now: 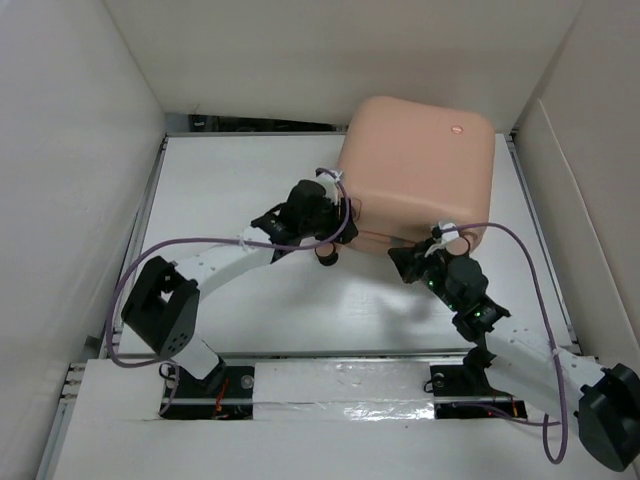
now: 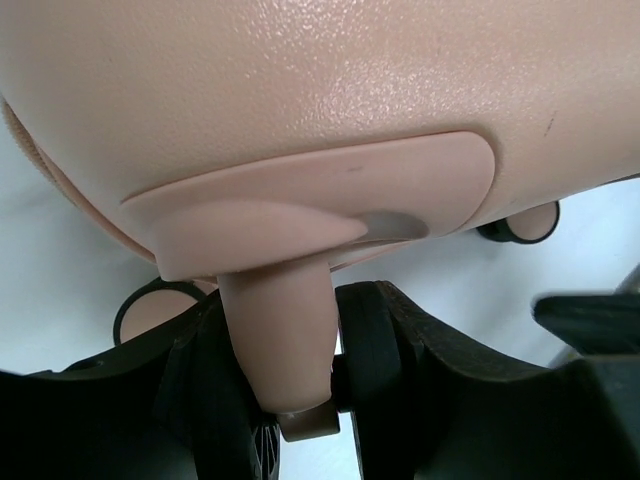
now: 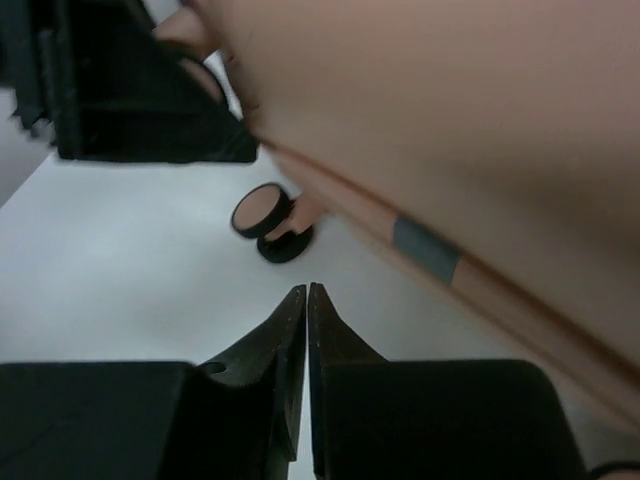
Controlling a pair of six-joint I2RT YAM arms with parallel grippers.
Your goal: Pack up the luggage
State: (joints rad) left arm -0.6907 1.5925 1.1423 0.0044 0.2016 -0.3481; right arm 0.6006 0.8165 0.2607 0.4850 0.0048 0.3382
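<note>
The luggage (image 1: 420, 165), a closed peach-pink hard-shell suitcase, lies at the back right of the table. My left gripper (image 1: 333, 236) is at its near left corner. In the left wrist view its jaws (image 2: 300, 345) are closed round a caster wheel (image 2: 285, 340) under the shell (image 2: 330, 90), the pink strut between the black fingers (image 2: 440, 370). My right gripper (image 1: 407, 262) is shut and empty just in front of the suitcase's near edge; its fingertips (image 3: 307, 292) point at another wheel (image 3: 266, 216) beside the seam (image 3: 430, 250).
White walls enclose the table (image 1: 250, 190) on the left, back and right. More wheels show under the shell (image 2: 520, 225). The left gripper's black body fills the right wrist view's upper left (image 3: 130, 90). Purple cables run along both arms.
</note>
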